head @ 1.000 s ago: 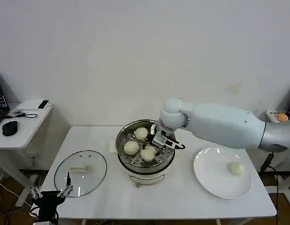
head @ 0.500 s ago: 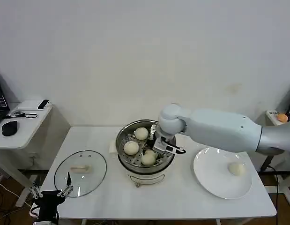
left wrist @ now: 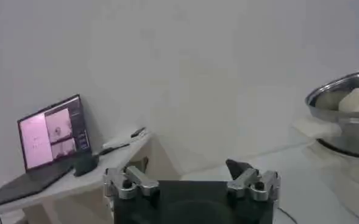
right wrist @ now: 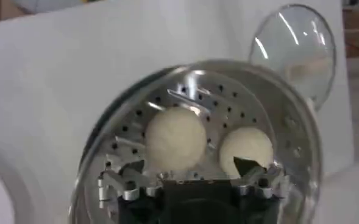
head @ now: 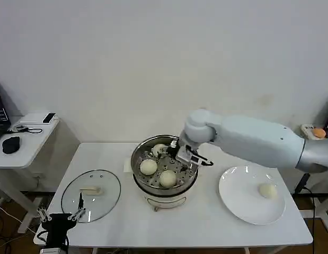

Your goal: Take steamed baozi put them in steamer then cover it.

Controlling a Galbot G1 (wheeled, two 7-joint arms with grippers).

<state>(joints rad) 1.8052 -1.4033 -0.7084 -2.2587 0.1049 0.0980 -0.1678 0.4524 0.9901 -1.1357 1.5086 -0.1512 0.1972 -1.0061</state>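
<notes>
The steamer (head: pixel 164 188) stands mid-table with three baozi on its perforated tray: one on the left (head: pixel 148 167), one at the front (head: pixel 168 179), one at the back (head: pixel 157 150) partly behind my fingers. My right gripper (head: pixel 172 153) hovers open over the tray's back half, holding nothing. In the right wrist view two baozi (right wrist: pixel 175 139) (right wrist: pixel 246 148) lie just beyond the open right gripper (right wrist: pixel 189 167). A fourth baozi (head: pixel 267 190) rests on the white plate (head: pixel 239 200). The cover (head: pixel 91 194) lies flat on the table at the left. My left gripper (head: pixel 61 216) waits open off the table's front left corner.
A side desk (head: pixel 26 138) with a mouse and a laptop (left wrist: pixel 51 137) stands to the left of the table. The steamer's rim (left wrist: pixel 344 97) shows at the edge of the left wrist view beyond the left gripper (left wrist: pixel 180 175). Bare tabletop lies in front of the steamer.
My right gripper dipped toward the front baozi, then rose and drew back over the tray's rear. That baozi now lies free on the tray. The left gripper shifted slightly.
</notes>
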